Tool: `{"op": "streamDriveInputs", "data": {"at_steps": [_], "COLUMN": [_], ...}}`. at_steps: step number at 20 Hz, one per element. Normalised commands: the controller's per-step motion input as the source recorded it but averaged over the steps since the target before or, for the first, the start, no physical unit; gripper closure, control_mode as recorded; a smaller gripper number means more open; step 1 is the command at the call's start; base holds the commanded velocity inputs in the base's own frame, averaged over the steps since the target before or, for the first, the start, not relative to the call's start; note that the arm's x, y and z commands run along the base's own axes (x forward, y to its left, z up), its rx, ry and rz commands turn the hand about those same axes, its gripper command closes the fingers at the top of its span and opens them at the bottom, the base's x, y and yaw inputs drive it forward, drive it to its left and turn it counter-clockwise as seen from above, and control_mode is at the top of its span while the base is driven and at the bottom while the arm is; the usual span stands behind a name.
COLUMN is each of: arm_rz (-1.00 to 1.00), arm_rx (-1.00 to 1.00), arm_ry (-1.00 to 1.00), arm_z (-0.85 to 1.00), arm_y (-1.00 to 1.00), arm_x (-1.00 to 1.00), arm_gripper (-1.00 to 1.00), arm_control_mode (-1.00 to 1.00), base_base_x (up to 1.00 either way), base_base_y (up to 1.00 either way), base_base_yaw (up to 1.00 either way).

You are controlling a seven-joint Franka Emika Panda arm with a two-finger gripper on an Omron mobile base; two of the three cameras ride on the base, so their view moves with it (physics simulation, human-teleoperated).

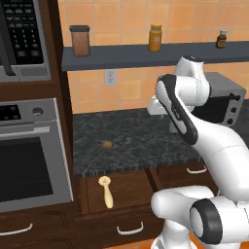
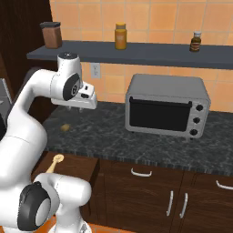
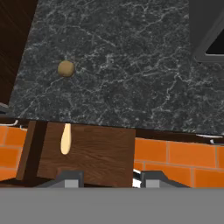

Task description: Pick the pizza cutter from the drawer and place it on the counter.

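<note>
Your gripper point(image 2: 81, 108) hangs above the counter point(image 1: 136, 136), well clear of the stone, its fingers point(image 3: 70, 178) spread wide with nothing between them. The pizza cutter point(image 1: 106, 191), pale cream with a round head and short tapered handle, lies flat on the wooden bottom of the open drawer point(image 1: 129, 189), toward its left part, head nearest the counter edge; in your hand view its handle point(image 3: 65, 139) pokes out from under the counter's front lip. A small brown round lump point(image 1: 107, 144) sits on the counter, just behind the drawer's left part. A steel toaster oven point(image 2: 167, 106) stands on the counter to the right. The wall shelf point(image 2: 136, 53) carries a brown canister point(image 2: 51, 35), a yellow jar point(image 2: 120, 36) and a small dark bottle point(image 2: 195, 42). A built-in oven point(image 1: 29, 155) stands left of the drawer.
</note>
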Motion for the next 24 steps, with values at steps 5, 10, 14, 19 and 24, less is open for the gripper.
{"op": "streamDriveInputs", "data": {"at_steps": [5,10,14,19,24], "arm_rz": [0.0,-0.02,0.0,0.0,0.0], "arm_rx": [0.0,0.0,-0.01,0.0,0.0], "arm_ry": [0.0,0.0,0.06,0.06,0.0], "arm_z": [-0.25,-0.53,-0.47,-0.4,-0.1], "arm_y": [-0.01,-0.06,0.0,0.0,0.0], "arm_x": [-0.49,-0.91,-0.69,-0.56,-0.1], "arm_gripper": [-1.0,-1.0,-1.0,-1.0,-1.0], "arm_control_mode": [-1.0,-1.0,-1.0,-1.0,1.0], "base_base_x": [0.0,0.0,0.0,0.0,-0.44], "base_base_y": [0.0,0.0,0.0,0.0,0.0], "base_base_yaw": [0.0,0.0,0.0,0.0,0.0]}}
